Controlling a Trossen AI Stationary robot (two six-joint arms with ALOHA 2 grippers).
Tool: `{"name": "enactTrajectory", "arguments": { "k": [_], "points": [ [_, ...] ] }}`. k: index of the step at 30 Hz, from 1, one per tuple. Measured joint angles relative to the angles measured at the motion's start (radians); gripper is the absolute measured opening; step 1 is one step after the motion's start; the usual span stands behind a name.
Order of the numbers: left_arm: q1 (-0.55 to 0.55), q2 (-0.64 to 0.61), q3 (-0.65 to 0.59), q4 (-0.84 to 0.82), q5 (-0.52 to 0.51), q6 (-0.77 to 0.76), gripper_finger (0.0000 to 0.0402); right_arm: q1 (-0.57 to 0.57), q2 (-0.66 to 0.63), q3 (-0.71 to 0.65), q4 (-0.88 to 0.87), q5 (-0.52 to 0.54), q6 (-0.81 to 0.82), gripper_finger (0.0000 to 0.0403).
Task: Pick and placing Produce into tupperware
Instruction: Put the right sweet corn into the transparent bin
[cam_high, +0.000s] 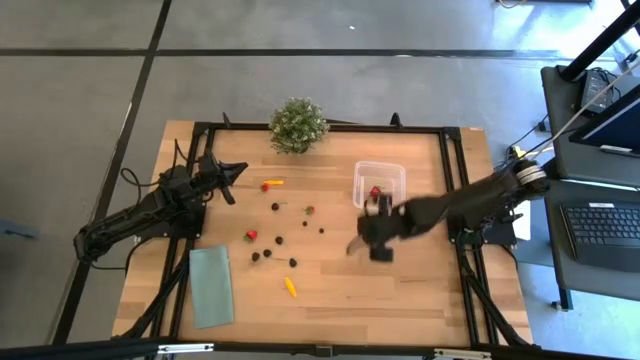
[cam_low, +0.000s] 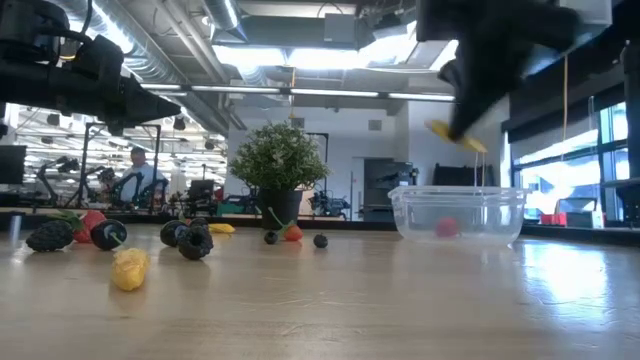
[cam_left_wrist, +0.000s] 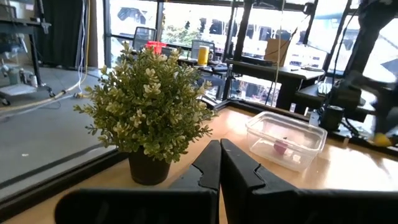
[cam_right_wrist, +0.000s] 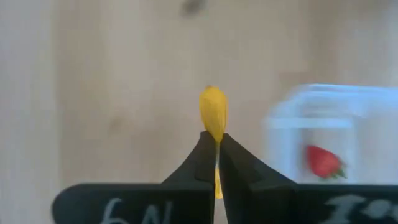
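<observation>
Right gripper (cam_right_wrist: 216, 149), raised above the table just beside the tupperware (cam_right_wrist: 336, 134), is clamped on a yellow elongated piece (cam_right_wrist: 213, 112). White characters on the gripper body are cropped and unreadable. One red piece (cam_right_wrist: 323, 162) lies inside the tupperware. The remaining produce (cam_high: 275, 240) is scattered mid-table. Left gripper (cam_left_wrist: 219, 165) is closed on nothing and faces the potted plant (cam_left_wrist: 149, 112) at the far edge.

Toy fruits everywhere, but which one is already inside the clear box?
The red strawberry, lying alone in the clear box; the others are on the table or held.
</observation>
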Motion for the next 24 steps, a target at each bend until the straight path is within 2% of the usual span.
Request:
{"name": "enactTrajectory", "arguments": {
  "k": [3, 9, 12, 17, 24],
  "points": [
    [0.0, 0.0, 0.0, 0.0, 0.0, -0.012, 0.0, -0.112, -0.075, 0.011, -0.024, -0.016, 0.124, 0.0006],
    [0.0, 0.0, 0.0, 0.0, 0.0, -0.012, 0.0, -0.353, -0.123, 0.018, -0.042, -0.179, 0.274, 0.0006],
    [0.0, 0.0, 0.0, 0.0, 0.0, -0.014, 0.0, -0.451, -0.092, 0.018, -0.063, -0.26, 0.292, 0.0006],
    [0.0, 0.0, 0.0, 0.0, 0.0, -0.015, 0.0, -0.557, -0.006, 0.018, -0.077, -0.292, 0.253, 0.0006],
    [0.0, 0.0, 0.0, 0.0, 0.0, -0.015, 0.0, -0.603, 0.136, 0.018, -0.085, -0.309, 0.189, 0.0007]
  ]
}}
